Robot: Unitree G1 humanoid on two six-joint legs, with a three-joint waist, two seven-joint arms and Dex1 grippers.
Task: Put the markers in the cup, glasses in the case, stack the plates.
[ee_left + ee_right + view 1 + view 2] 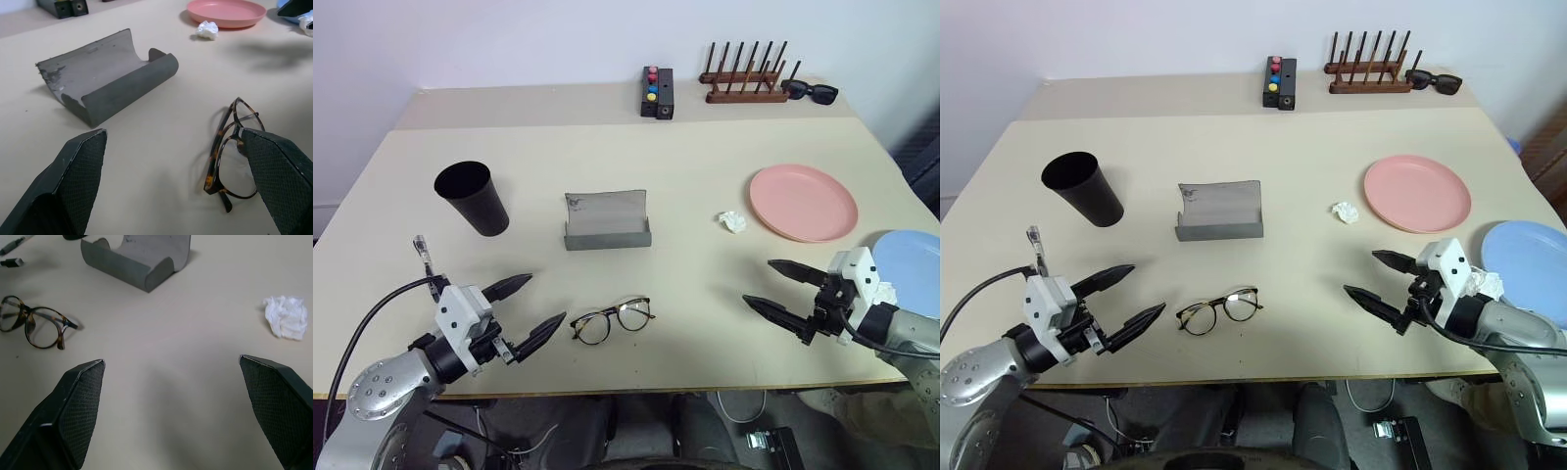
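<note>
White crumpled paper (732,221) lies beside the pink plate (803,202).

The light blue plate (913,257) runs off the right edge of the left eye view, and the right end effector (775,286) and its wrist cover the plate's near rim, so its full round is not seen. In the left wrist view, one black finger (279,171) of the left end effector (526,306) hides part of the near lens of the glasses (230,152). The coloured knobs on the small black box (657,92) at the bench's far edge are small but can be made out.
</note>
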